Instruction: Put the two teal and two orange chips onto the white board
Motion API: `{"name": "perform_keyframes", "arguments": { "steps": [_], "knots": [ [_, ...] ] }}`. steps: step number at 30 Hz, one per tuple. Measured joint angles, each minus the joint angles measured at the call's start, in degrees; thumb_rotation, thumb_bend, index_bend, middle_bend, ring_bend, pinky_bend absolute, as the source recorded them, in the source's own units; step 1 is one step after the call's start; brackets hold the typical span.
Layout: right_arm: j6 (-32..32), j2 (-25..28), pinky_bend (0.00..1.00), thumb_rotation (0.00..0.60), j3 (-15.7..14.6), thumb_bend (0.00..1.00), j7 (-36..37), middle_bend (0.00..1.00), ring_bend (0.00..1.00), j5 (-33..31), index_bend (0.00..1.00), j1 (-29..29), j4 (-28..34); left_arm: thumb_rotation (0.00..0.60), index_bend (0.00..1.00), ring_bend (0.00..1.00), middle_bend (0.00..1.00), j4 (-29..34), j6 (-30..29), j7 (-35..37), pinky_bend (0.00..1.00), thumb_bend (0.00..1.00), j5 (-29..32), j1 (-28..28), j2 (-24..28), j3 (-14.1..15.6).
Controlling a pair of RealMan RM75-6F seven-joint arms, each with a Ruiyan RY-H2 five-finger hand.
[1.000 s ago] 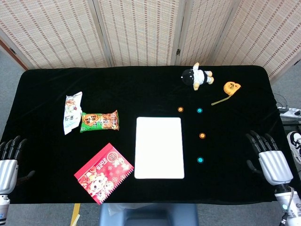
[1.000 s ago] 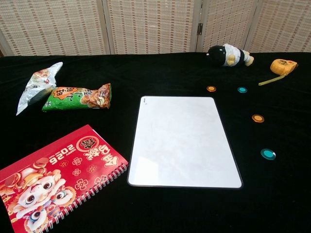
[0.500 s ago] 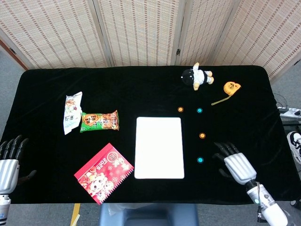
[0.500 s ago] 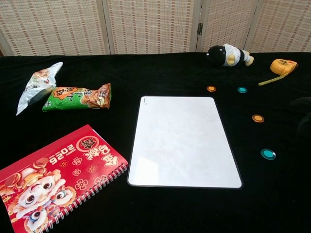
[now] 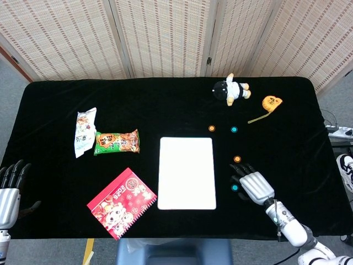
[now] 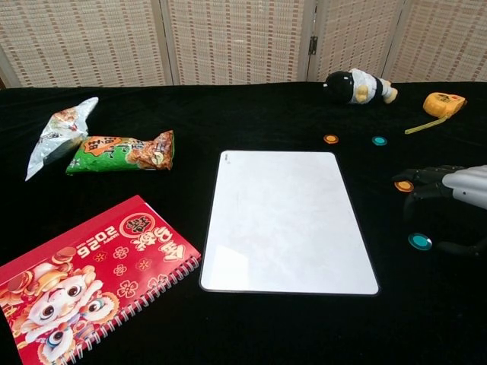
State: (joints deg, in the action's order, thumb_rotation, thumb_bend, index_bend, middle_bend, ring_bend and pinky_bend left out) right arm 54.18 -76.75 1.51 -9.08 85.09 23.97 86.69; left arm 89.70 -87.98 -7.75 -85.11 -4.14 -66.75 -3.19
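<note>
Head and chest views of the tabletop. The right hand has swept in from the lower right edge of the frame over the past second and now hovers, fingers spread and grasping nothing, above the nearer teal chip, which lies just right of the white board; in the chest view its fingertips hang close to the nearer orange chip. A second orange chip and a second teal chip sit above the board's upper right corner, unmoved. The board carries no chips, so all four placements remain; the approach suggests the nearer orange chip will be taken first. The left hand rests released at the lower left edge, unchanged. A plush doll, tape measure, snack packets and red notebook lie elsewhere.
</note>
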Motion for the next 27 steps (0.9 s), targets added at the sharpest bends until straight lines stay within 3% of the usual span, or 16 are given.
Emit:
{"name": "perform_keyframes", "arguments": {
  "steps": [27],
  "knots": [
    [1.35,-3.84,0.0,0.6,-1.39,0.29,-2.95,0.02,0.0,-3.16,0.38,0.67,-3.7,0.6,0.0,0.0,0.0,-1.42,0.85,1.51,0.0,0.1,0.31,-0.18,-0.68,0.01]
  ]
}}
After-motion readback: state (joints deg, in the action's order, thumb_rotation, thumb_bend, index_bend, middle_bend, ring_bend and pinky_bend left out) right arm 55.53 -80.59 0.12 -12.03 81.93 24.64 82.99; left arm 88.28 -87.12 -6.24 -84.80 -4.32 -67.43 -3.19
